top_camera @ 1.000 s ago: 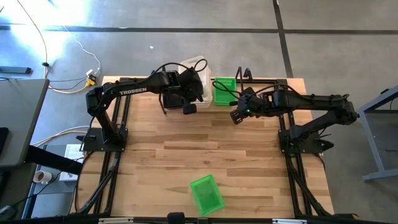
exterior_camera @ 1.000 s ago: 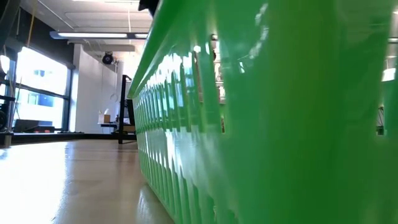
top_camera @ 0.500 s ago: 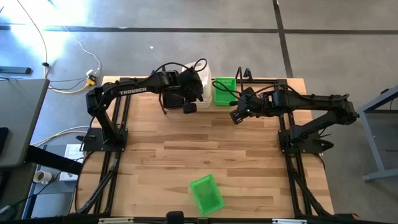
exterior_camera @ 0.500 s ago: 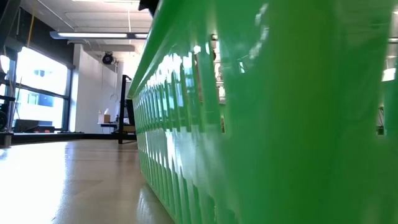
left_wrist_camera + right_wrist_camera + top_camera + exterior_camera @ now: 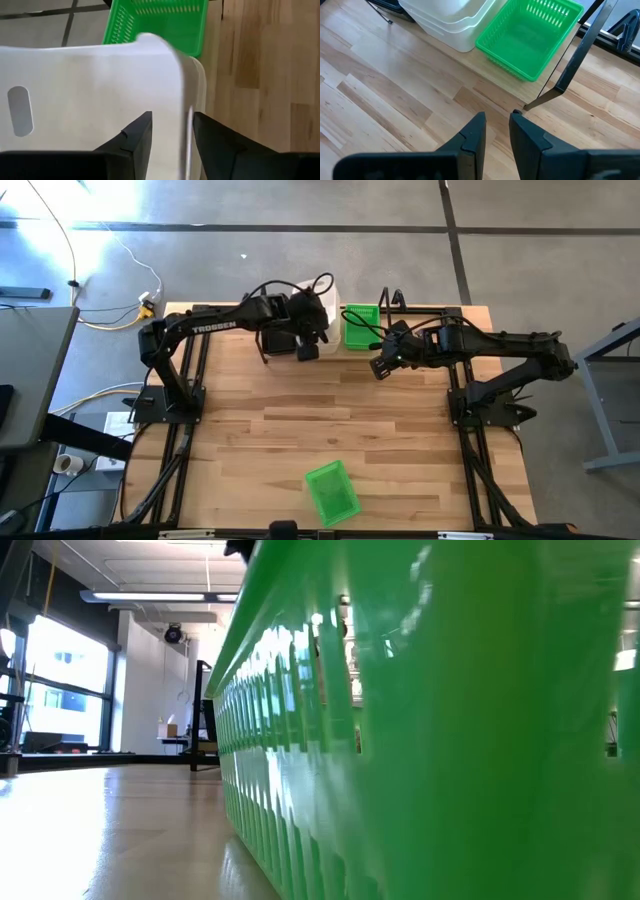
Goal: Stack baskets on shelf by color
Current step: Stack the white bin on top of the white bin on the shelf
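Slightly shifted toward the upper centre of the overhead frame since a second ago, the left tool (image 5: 308,350) hangs over the smooth white baskets (image 5: 322,292) at the far edge of the pale plank bench (image 5: 300,420); its wrist camera shows the dark fingers (image 5: 136,137) narrowly parted astride a glossy rounded white wall with an oval handle slot. Just right of the white stack sits a bright green basket (image 5: 360,326), rectangular with fine slotted sides, within the thin black rod shelf (image 5: 392,302). Right of centre, the right tool (image 5: 380,366) hovers over bare wood beside that basket, its fingers (image 5: 471,135) nearly closed on nothing. A second green basket (image 5: 332,492) lies skewed at the lower centre of the overhead frame, well apart from both arms; its ribbed translucent side fills most of the table-level view.
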Controlling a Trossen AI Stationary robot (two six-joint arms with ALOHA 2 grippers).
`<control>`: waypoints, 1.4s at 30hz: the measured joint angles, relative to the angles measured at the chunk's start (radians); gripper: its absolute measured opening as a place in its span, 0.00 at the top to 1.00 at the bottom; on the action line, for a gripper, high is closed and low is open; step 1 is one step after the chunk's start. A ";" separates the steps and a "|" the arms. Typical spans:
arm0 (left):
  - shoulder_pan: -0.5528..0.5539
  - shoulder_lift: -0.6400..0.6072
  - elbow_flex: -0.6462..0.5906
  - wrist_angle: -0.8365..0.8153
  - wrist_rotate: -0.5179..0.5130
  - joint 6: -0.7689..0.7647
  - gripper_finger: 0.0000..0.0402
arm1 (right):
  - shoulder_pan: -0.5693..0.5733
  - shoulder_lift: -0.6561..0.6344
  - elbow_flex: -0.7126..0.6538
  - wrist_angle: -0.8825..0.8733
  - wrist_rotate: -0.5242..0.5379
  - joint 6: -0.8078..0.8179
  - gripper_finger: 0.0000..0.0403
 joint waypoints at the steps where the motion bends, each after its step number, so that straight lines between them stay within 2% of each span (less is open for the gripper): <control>1: -0.004 0.000 0.000 0.000 -0.009 0.000 0.66 | 0.000 0.000 0.000 0.000 0.000 0.000 0.82; 7: -0.024 0.000 0.000 -0.001 -0.082 0.035 0.67 | 0.000 0.000 0.000 0.000 0.000 0.000 0.82; 17: -0.025 0.000 0.000 -0.003 -0.038 0.028 0.67 | 0.000 0.000 0.000 0.000 0.000 0.000 0.82; 21: -0.025 0.000 0.000 -0.003 -0.018 0.051 0.74 | 0.000 0.000 0.000 0.000 -0.001 0.000 0.82; 29: -0.025 0.000 0.000 0.001 -0.019 0.052 0.98 | 0.000 0.000 0.000 0.000 -0.001 0.000 0.82; 42: -0.032 0.000 0.000 0.005 -0.084 0.079 0.99 | 0.000 0.000 0.000 0.000 -0.001 0.000 0.82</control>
